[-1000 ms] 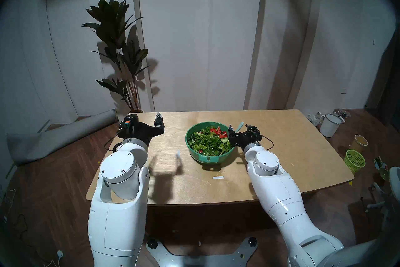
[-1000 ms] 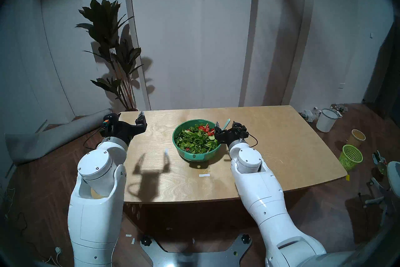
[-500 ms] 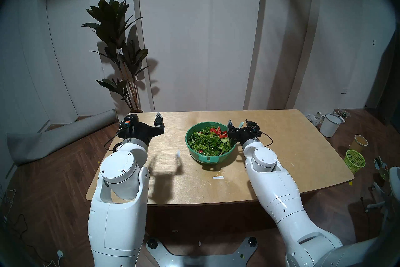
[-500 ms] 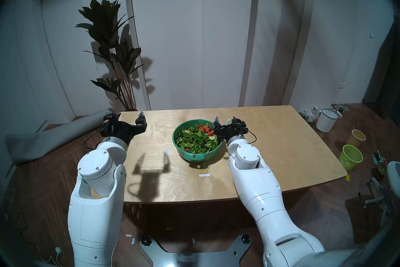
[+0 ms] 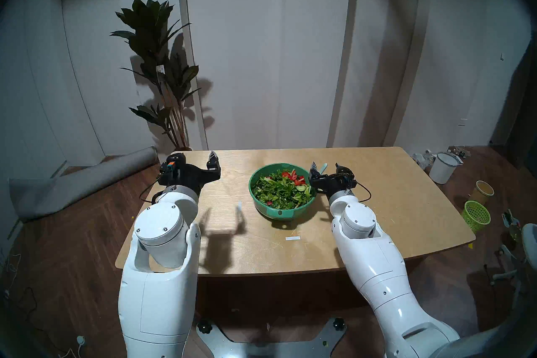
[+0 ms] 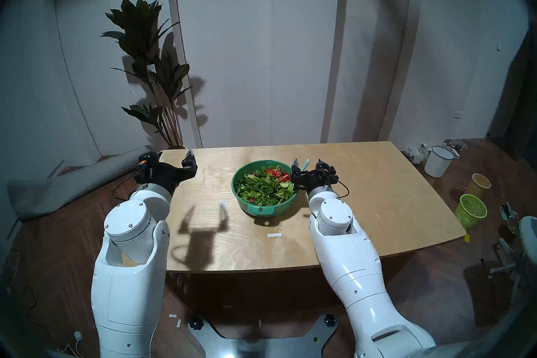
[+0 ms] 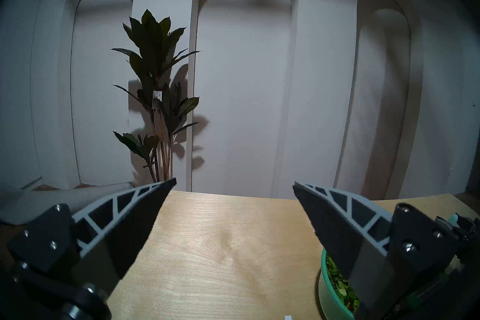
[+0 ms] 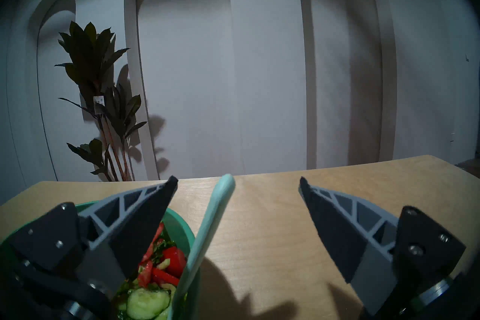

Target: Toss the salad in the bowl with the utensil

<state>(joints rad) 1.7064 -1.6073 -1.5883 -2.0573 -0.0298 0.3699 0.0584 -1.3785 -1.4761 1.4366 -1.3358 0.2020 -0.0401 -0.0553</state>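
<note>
Salad bowl (image 5: 280,212) mid-table (image 5: 392,203), bare wood all round.
Spoon (image 8: 207,228) leans on its right rim, handle angled up and away; both grippers (image 7: 233,187) (image 8: 239,181) wide, empty.

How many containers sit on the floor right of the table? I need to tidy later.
3: a white bucket farthest back, a yellow cup nearer, and a lime mesh basket nearest. Clutter around them may hide more.

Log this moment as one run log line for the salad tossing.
left gripper: open, idle | right gripper: open, empty | spoon: leaning in bowl, between fingers, ungripped | salad: in bowl
</note>
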